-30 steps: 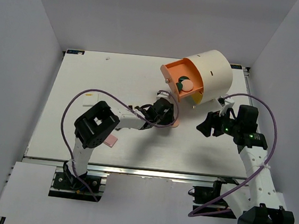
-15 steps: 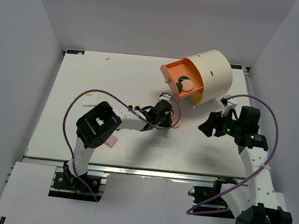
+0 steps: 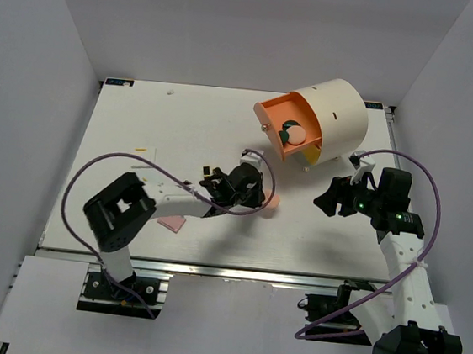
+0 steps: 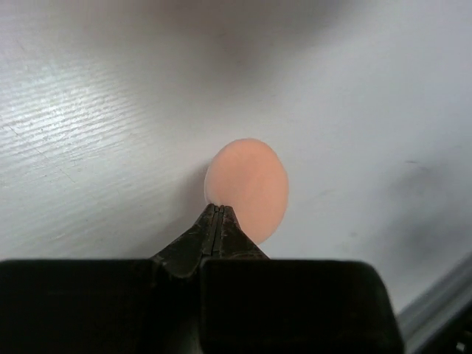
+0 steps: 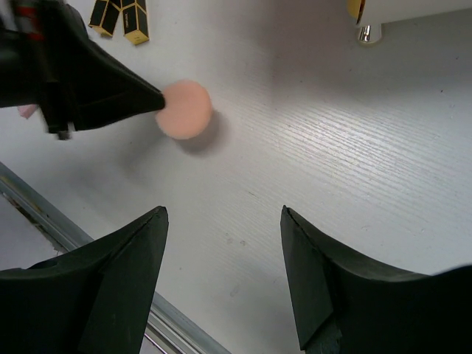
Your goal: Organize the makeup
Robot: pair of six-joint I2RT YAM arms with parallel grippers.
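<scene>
The left gripper (image 4: 218, 214) is clenched on the near edge of a flat round peach disc (image 4: 247, 188), its 2 black fingertips pressed together with only the rim of the disc between them. From the right wrist view the disc sits at the tip of those fingers and throws a soft shadow onto the white wood-grain table (image 3: 141, 116) just beside it. I cannot tell whether its far edge touches the surface. In the overhead view this grasp is near the middle of the table, in front of the large cream cylinder (image 3: 336, 111).

The cylinder's orange drawer (image 3: 268, 117) is pulled out toward the left arm. Inside it lie dark green discs (image 3: 283, 138) and a pale round item (image 3: 295, 134).

The right gripper (image 5: 223, 214) hangs released, its 2 fingers spread wide with nothing between them. It is to the right of the disc and well apart from it.

2 black-and-gold lipstick tubes (image 5: 122, 15) lie side by side on the table beyond the left gripper. A flat pink square (image 3: 172, 223) rests near the front edge, partly under the left arm.
</scene>
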